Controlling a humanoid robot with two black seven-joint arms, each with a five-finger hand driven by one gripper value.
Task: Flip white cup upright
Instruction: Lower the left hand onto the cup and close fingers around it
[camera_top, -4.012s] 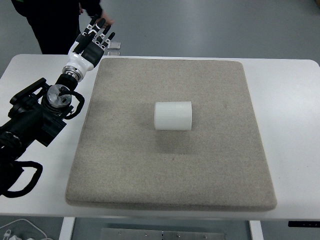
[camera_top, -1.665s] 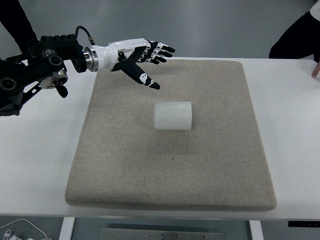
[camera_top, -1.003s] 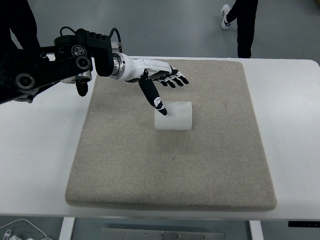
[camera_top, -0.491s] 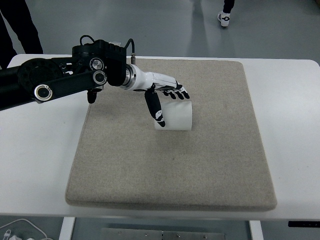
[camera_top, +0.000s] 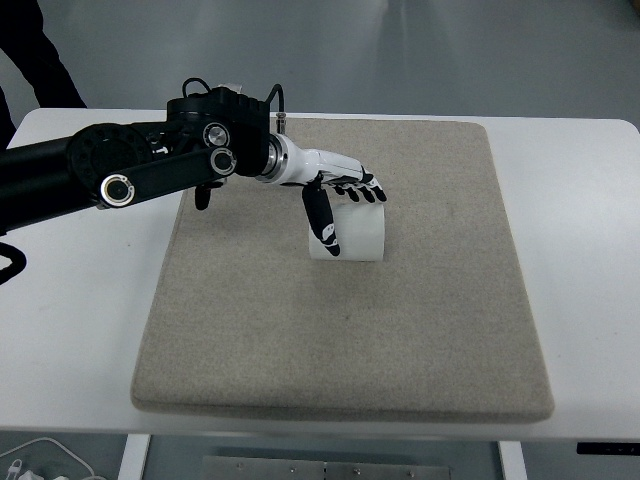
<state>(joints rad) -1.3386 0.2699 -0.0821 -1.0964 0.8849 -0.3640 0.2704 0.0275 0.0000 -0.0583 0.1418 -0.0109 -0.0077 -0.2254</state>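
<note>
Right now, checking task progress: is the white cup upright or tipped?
Tipped. The white cup lies on its side on the mat, left hand over it.

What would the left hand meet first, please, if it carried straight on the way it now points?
Most likely the white cup, lying on its side on the grey mat. The left hand reaches rightward over it, fingers spread, thumb down its near side. Contact is unclear from above.

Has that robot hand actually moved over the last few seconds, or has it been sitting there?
Yes. The left robot hand has travelled from the far left corner of the beige mat toward its middle, and is now at the white cup lying on its side.
</note>
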